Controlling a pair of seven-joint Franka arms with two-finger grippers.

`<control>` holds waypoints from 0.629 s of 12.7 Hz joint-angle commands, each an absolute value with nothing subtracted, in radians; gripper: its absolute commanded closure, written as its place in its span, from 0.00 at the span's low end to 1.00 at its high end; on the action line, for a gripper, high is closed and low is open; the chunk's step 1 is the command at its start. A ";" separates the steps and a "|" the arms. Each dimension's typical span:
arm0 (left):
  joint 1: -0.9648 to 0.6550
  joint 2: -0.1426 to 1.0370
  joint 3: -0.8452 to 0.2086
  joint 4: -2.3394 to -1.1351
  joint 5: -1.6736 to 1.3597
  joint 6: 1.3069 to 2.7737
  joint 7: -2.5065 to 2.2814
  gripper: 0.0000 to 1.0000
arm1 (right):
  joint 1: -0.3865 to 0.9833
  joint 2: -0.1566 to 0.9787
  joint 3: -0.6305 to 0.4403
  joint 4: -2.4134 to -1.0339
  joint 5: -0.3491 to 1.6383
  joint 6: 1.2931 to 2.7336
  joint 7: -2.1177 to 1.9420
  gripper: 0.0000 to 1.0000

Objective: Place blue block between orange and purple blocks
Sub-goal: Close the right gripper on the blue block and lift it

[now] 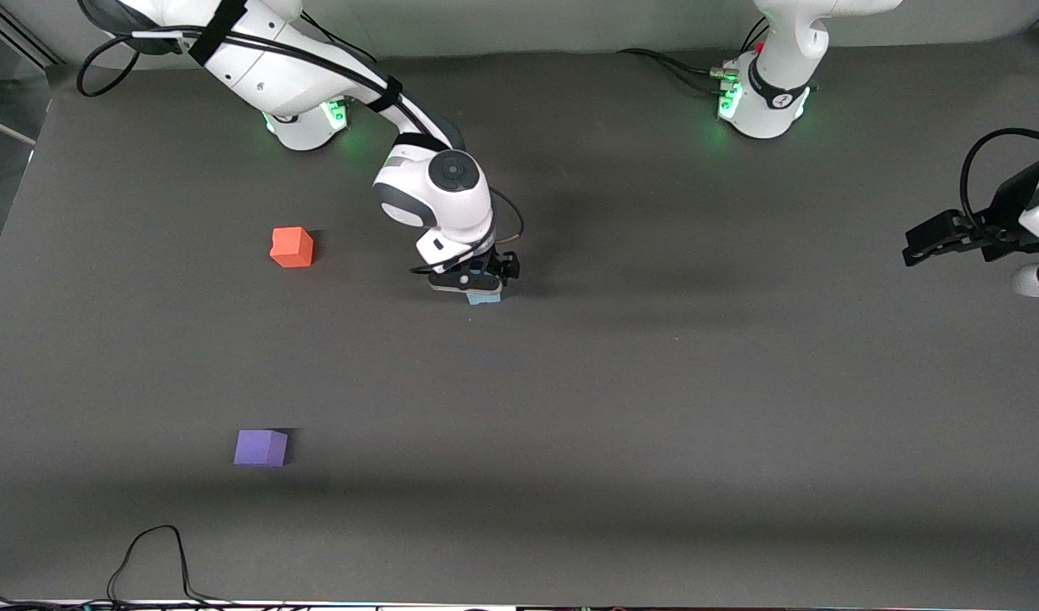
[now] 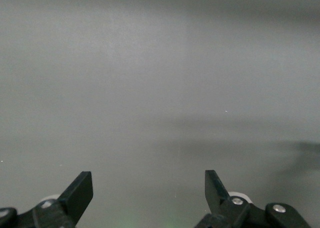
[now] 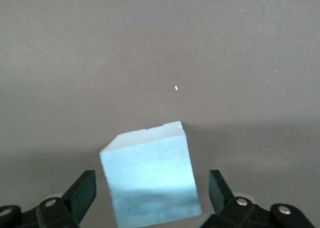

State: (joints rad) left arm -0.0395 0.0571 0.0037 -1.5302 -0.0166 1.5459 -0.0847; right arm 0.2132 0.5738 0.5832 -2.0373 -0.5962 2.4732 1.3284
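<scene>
Purple block (image 1: 261,447) lies nearest the front camera, toward the right arm's end of the table (image 1: 655,407), well apart from everything else. Going down in size from there: the table is a broad dark mat, bare apart from three cubes and a loose cable (image 1: 154,560) at its near edge.

Next come the arms. One reaches out from its base to mid-table, its right gripper (image 1: 477,284) lowered right over the blue block (image 1: 484,296). The other waits at its own end of the table, its left gripper (image 1: 931,242) held up over bare mat; in its wrist view the two fingers (image 2: 80,190) stand wide apart with nothing between them.

Smallest are the cubes. In the right wrist view the blue block (image 3: 150,180) sits on the mat squarely between the jaws, turned a little askew to them. The fingers (image 3: 82,190) stand fully spread, one on each side, with a clear gap to the cube's faces on both sides, so nothing is gripped. The orange block (image 1: 292,247) sits well away from the jaws, toward the right arm's end and farther from the front camera than the purple one.

As for progress, I judge the task barely begun: the approach looks complete, but the grasp is not yet made. Closing on the cube, lifting it, carrying it to the open stretch of mat between orange and purple, and setting it down all remain.
</scene>
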 commanded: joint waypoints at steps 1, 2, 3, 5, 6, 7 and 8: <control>-0.037 -0.006 -0.006 -1.612 -0.002 1.585 -0.069 0.00 | 0.203 0.558 0.586 -2.063 -0.635 2.493 1.365 0.40; -0.037 -0.006 -0.006 -1.608 -0.002 1.582 -0.069 0.00 | 0.199 0.558 0.586 -2.063 -0.635 2.493 1.364 0.72; -0.034 -0.006 -0.005 -1.600 -0.005 1.578 -0.066 0.00 | 0.195 0.555 0.586 -2.060 -0.635 2.490 1.362 0.80; -0.032 -0.003 -0.003 -1.586 -0.006 1.569 -0.038 0.00 | 0.163 0.523 0.589 -2.059 -0.634 2.482 1.342 0.80; -0.032 -0.003 -0.005 -1.586 -0.006 1.559 -0.025 0.00 | 0.138 0.502 0.601 -2.063 -0.629 2.473 1.324 0.80; -0.032 -0.003 -0.005 -1.586 -0.005 1.559 -0.020 0.00 | 0.114 0.477 0.613 -2.065 -0.621 2.439 1.300 0.80; -0.034 -0.003 -0.006 -1.586 -0.005 1.559 -0.020 0.00 | 0.095 0.450 0.618 -2.065 -0.605 2.395 1.258 0.80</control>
